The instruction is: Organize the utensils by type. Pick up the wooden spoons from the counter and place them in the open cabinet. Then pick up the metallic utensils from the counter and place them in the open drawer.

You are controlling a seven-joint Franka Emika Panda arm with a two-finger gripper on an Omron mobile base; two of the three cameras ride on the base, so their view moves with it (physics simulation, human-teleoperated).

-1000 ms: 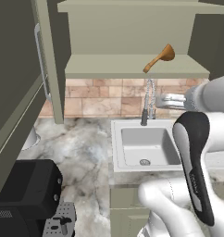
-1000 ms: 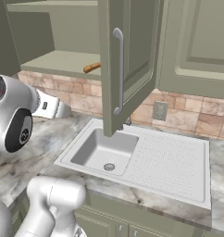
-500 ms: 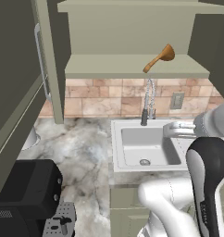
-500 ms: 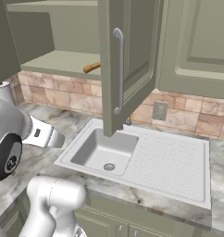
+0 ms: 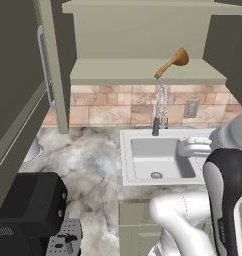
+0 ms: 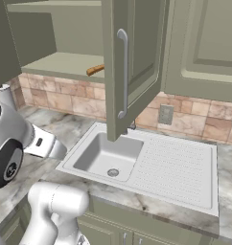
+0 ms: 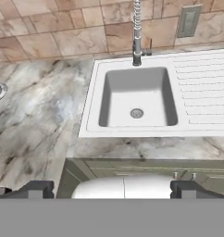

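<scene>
At the bottom of the hand view we see our claw (image 7: 112, 189) spread wide, its two dark fingertips (image 7: 36, 189) far apart near the lower left and lower right corners, with nothing between them. Just above them in that frame runs the olive-green front of the base cabinets (image 7: 146, 167), under the edge of the counter (image 7: 35, 125).

Farther on, the marbled counter fills the left half of the hand view and the lower middle of the left base view. The white sink (image 7: 97, 92) sits in the centre of the hand view, its ribbed drainboard (image 7: 204, 97) stretching to the right edge. In the right base view the sink lies at centre and the drainboard to its right.

Beyond the basin, the coiled metal faucet (image 7: 136, 32) rises at the top centre of the hand view against the brown-tile backsplash (image 7: 63, 37), with a wall outlet (image 7: 188, 21) at the upper right.

Farthest and highest, the open cabinet (image 5: 143, 72) spans the top of the left base view. One wooden spoon (image 5: 172, 63) lies on its shelf at the upper right of centre, bowl raised toward the back. In the right base view its handle shows at the upper centre, just left of the open cabinet door (image 6: 130, 72).

A black boxy object (image 5: 30, 212) sits in the lower left corner of the left base view.
</scene>
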